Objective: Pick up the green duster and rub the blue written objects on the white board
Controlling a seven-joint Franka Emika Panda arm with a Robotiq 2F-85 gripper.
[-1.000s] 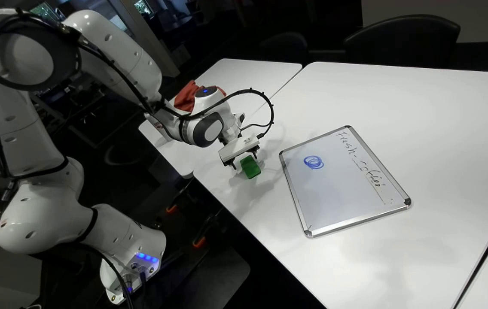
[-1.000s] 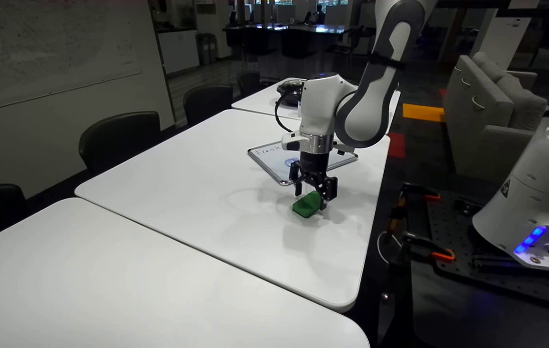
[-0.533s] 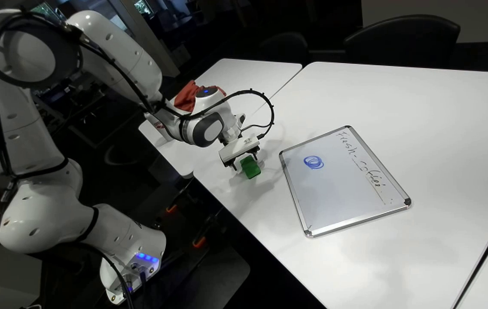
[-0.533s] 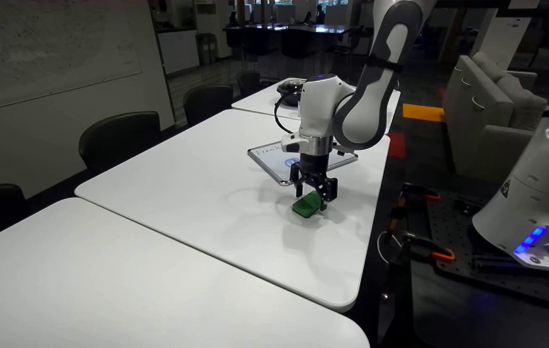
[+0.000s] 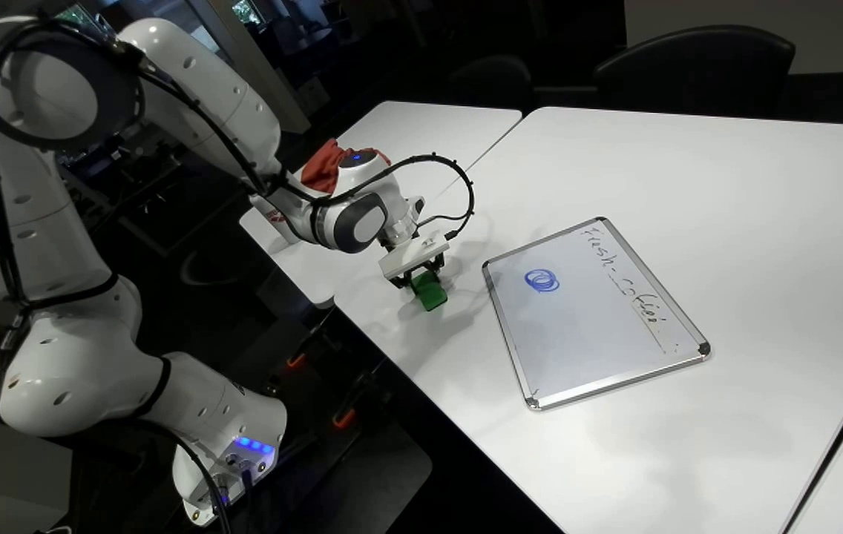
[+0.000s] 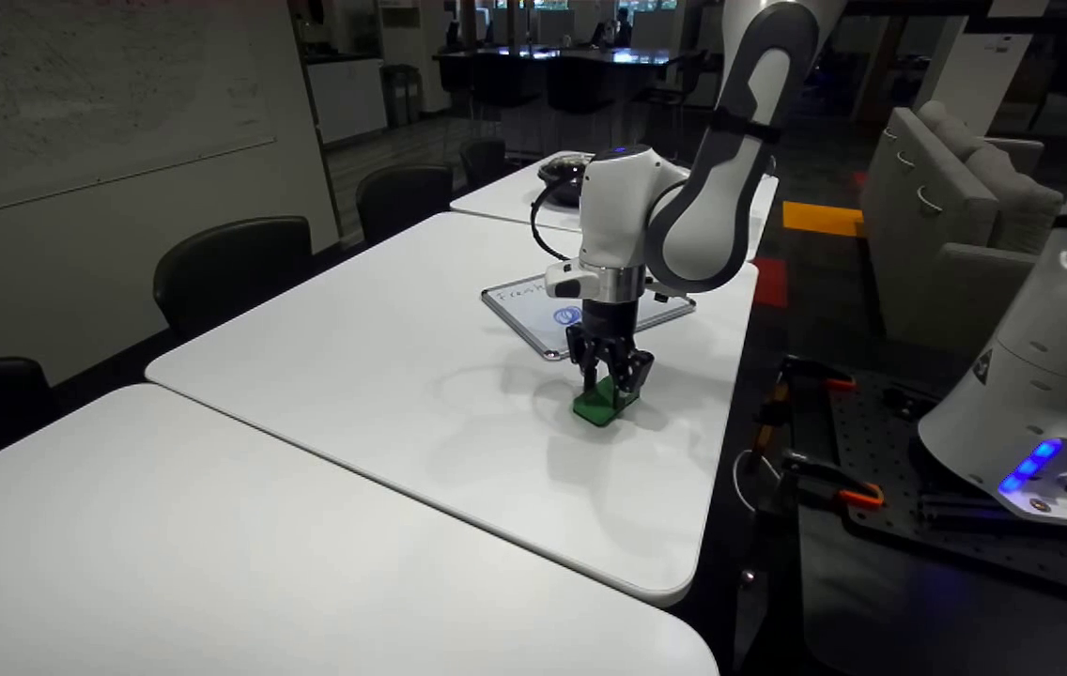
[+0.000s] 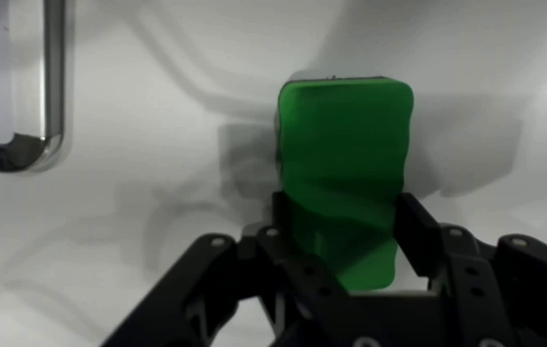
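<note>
The gripper (image 7: 343, 207) holds the green duster (image 7: 345, 127), which lies on the table (image 6: 355, 376) near the white board (image 5: 592, 319).
Its fingers (image 7: 417, 233) are partly closed, clamped on both long sides. I judge the duster light, a little soft, not fragile; these sides are good to hold, but nearer the middle would be safer against tilting.

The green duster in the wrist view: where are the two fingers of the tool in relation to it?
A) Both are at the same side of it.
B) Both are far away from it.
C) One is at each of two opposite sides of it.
C: in the wrist view the tool has its fingers at opposite sides of the green duster, with the green body between them.
</note>
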